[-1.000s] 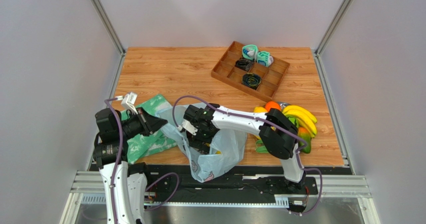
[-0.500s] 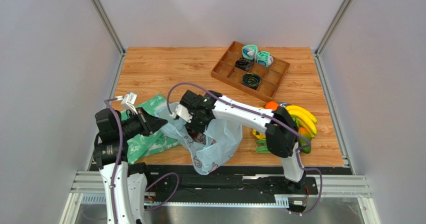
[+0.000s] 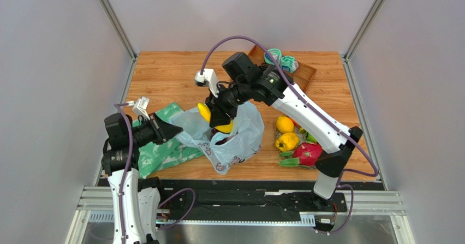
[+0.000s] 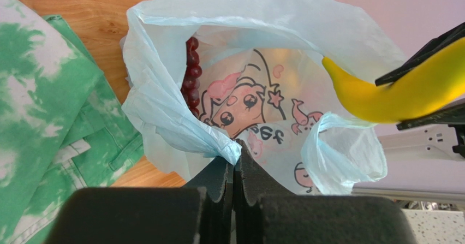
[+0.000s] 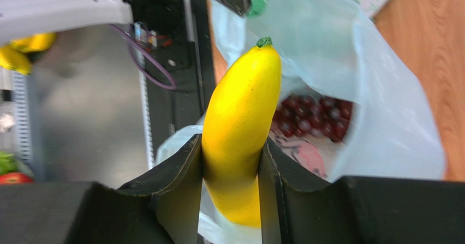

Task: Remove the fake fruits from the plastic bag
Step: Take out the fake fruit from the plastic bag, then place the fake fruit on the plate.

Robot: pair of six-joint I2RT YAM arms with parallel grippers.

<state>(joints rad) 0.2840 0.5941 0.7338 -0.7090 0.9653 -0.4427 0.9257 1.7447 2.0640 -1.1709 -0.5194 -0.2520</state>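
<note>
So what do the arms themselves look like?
The left arm and right arm have white link shells and black joint housings, each trailed by a purple cable. The left hand and right hand are matte black, with two angular fingers.

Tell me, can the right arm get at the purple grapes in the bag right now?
Probably not yet: the right fingers are shut on a yellow banana. Otherwise the way looks free, since the left fingers hold the plastic bag open and the grapes lie uncovered.
</note>
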